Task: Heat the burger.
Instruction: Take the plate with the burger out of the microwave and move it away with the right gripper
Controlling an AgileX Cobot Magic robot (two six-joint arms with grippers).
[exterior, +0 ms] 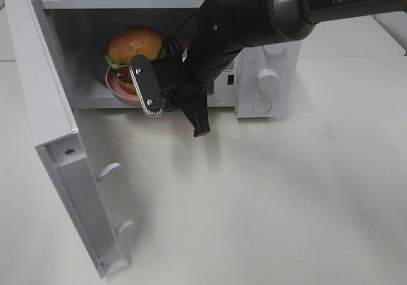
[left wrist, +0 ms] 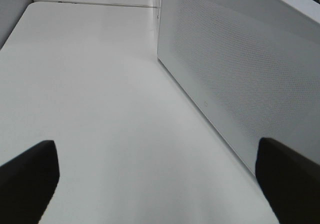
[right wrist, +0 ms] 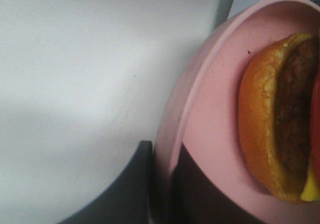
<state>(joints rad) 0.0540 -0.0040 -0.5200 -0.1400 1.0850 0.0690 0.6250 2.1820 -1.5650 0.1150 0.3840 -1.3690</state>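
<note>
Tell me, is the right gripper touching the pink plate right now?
Touching. The right wrist view shows the right gripper with a dark finger on each side of the pink plate's rim, pressed against it, the burger sitting on the plate.

The white table point(exterior: 267, 196) carried a white microwave point(exterior: 267, 75) (its door point(exterior: 57, 145) swung wide open) near the far edge.

Plain white tabletop point(exterior: 286, 202) under soft, even light, faint shadows.
</note>
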